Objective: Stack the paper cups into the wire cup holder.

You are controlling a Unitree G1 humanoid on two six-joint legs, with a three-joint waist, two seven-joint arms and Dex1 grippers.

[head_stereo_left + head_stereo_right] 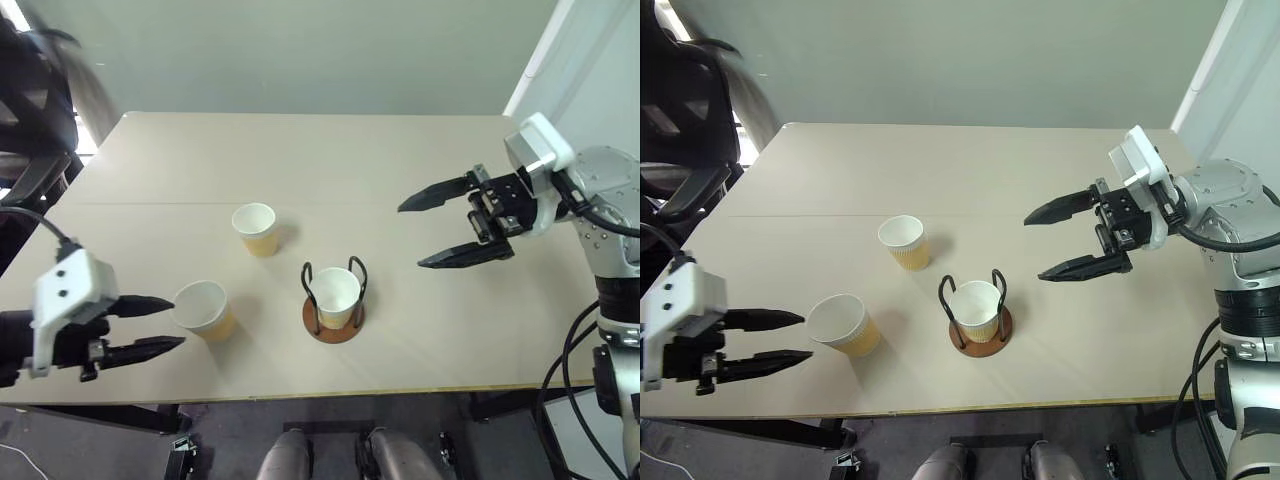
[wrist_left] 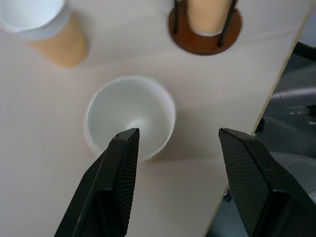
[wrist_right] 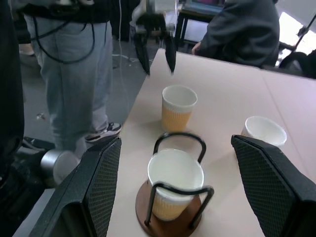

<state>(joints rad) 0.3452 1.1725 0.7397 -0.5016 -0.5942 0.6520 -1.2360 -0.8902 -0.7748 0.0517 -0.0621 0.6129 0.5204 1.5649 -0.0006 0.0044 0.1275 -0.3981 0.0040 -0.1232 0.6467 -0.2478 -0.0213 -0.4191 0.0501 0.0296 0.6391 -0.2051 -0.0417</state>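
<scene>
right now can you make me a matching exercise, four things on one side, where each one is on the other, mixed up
Things:
1. cup in the wire cup holder
2. cup nearest the left claw
3. third paper cup
4. right claw

Places:
a. standing alone, farther back on the table
b. raised above the table, open, holding nothing
c. between two black wire loops on a brown disc
d. just ahead of open black fingertips, near the front edge

Pairs: 1-c, 2-d, 3-a, 4-b

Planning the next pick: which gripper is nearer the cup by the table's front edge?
Left. The left gripper sits open right beside that cup; the right gripper hangs open far across the table, beyond the wire cup holder.
</scene>
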